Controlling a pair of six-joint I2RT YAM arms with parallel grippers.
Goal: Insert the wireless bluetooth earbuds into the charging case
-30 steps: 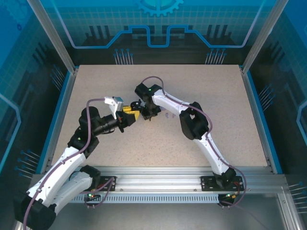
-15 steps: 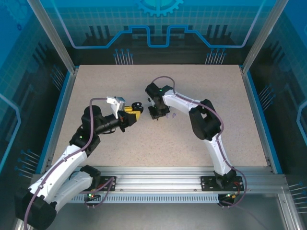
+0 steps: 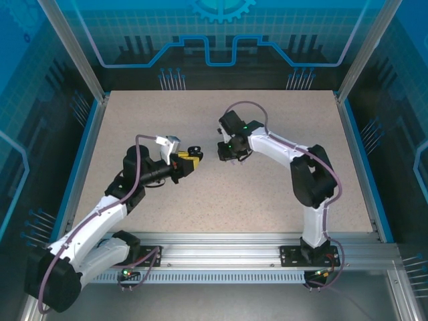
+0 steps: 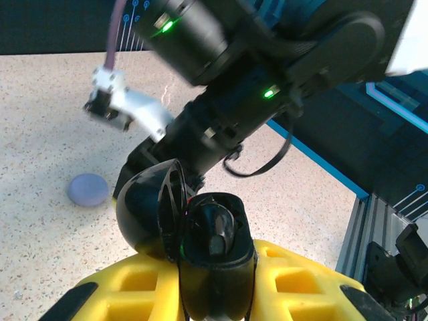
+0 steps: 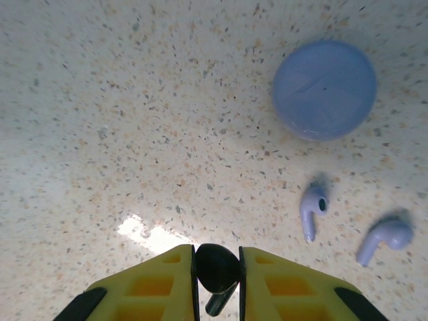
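**Both grippers clamped, one on the case and one on an earbud**

In the top view the speckled table [image 3: 281,200] fills the middle of the frame. The left arm [image 3: 100,217] reaches up from the lower left and the right arm [image 3: 307,177] curves in from the lower right, their ends near each other at centre.

In the left wrist view, the left gripper [image 4: 217,271] has its yellow fingers [image 4: 294,281] closed on the black charging case [image 4: 214,231], whose lid stands open at lower centre. What lies inside the case cannot be told.

In the right wrist view, a closed lilac case [image 5: 324,89] lies on the table at the upper right. The right gripper [image 5: 216,257], at the bottom centre, pinches a black earbud [image 5: 215,266] tightly between its pads. Two lilac earbuds [image 5: 312,208] lie loose at the right, just below the lilac case.
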